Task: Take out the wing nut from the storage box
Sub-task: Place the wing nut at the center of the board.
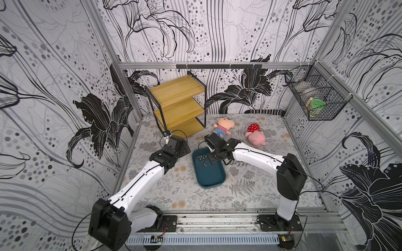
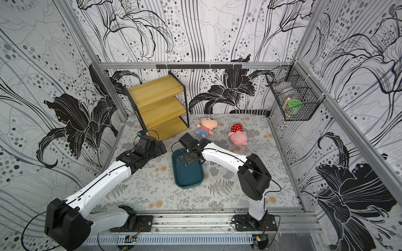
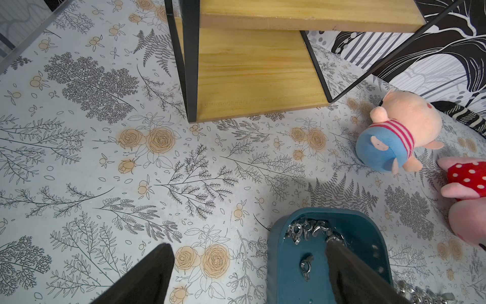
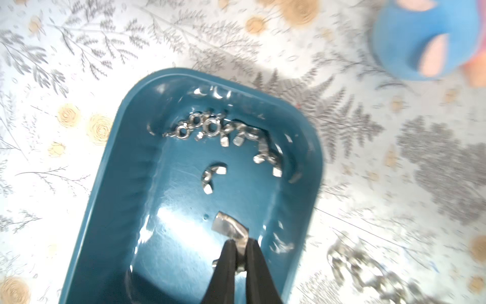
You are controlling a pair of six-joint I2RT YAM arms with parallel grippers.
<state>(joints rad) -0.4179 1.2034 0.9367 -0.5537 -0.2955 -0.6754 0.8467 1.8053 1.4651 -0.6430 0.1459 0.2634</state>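
Over the floor of the storage box (image 4: pixel 105 189), the right gripper (image 4: pixel 239 250) pinches one wing nut (image 4: pixel 229 227), jaws nearly pressed together, holding it apart from the loose nuts (image 4: pixel 223 130), likely so it alone leaves toward the pile (image 4: pixel 368 265) outside.

Bright, even light; glare streaks the storage box (image 4: pixel 115 197), the right wrist view is motion-blurred, both top views bow at their edges.
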